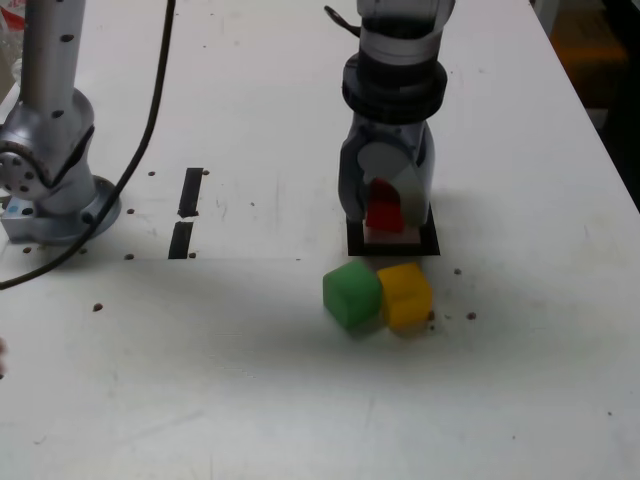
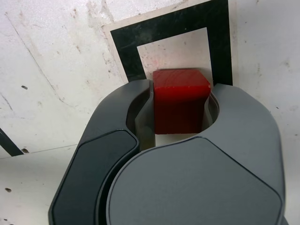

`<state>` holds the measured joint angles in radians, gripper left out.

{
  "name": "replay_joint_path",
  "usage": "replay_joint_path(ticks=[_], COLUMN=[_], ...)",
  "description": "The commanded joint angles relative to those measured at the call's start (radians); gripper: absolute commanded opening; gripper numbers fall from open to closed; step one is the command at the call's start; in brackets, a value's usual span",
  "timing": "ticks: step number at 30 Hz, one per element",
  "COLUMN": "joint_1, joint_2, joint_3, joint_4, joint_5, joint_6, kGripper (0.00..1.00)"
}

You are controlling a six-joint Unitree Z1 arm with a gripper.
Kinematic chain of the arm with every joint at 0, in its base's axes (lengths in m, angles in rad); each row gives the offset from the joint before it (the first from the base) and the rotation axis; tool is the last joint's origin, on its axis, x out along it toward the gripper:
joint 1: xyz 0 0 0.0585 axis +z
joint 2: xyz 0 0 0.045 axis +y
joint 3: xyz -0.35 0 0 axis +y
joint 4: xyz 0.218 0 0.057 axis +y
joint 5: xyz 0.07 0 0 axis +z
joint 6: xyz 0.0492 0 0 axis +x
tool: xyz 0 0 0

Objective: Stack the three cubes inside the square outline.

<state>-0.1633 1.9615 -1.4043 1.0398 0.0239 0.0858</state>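
Observation:
My gripper point(image 1: 384, 213) is shut on the red cube point(image 1: 383, 212) and holds it over the square outline point(image 1: 429, 245), low over its white inside. In the wrist view the red cube point(image 2: 180, 101) sits clamped between the two dark jaws of the gripper point(image 2: 180, 105), with the black frame of the square outline point(image 2: 159, 30) just beyond it. Whether the cube touches the table I cannot tell. The green cube point(image 1: 351, 293) and the yellow cube point(image 1: 406, 294) lie side by side, touching, just in front of the outline.
Two short black bars point(image 1: 186, 212) mark the table at the exterior view's left. The arm's silver base point(image 1: 45, 165) stands at the far left, with a black cable point(image 1: 150, 110) running past it. The table's right edge point(image 1: 590, 110) drops off at the exterior view's right.

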Motion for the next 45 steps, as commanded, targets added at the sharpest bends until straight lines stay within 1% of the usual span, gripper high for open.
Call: replay_joint_path(ticks=[1,2,7,10,14,17,20,27,29,31,35,38,42,45], joint_1=[0.002,0.002,0.002,0.002,0.002,0.002,0.002,-0.003,-0.020,-0.046,-0.094,-0.138,-0.212,-0.243], joint_2=[0.000,0.000,0.000,0.000,-0.003,-0.010,-0.025,-0.116,-0.156,-0.184,-0.204,-0.204,-0.176,-0.151], joint_3=[0.003,0.005,0.008,0.009,0.007,0.001,-0.008,-0.029,-0.043,-0.051,-0.054,-0.054,-0.051,-0.054], joint_4=[0.002,0.002,0.004,0.005,0.004,0.008,0.026,0.123,0.164,0.186,0.187,0.168,0.124,0.109], joint_5=[-0.002,-0.004,-0.009,-0.009,-0.006,0.004,0.027,0.115,0.142,0.156,0.163,0.162,0.150,0.142], joint_6=[-0.001,-0.001,-0.001,-0.001,0.000,0.000,-0.003,-0.024,-0.026,-0.025,-0.022,-0.019,-0.018,-0.018], kGripper=[0.46,0.50,0.60,0.70,0.77,0.79,0.80,0.80,0.80,0.80,0.80,0.80,0.80,0.80])
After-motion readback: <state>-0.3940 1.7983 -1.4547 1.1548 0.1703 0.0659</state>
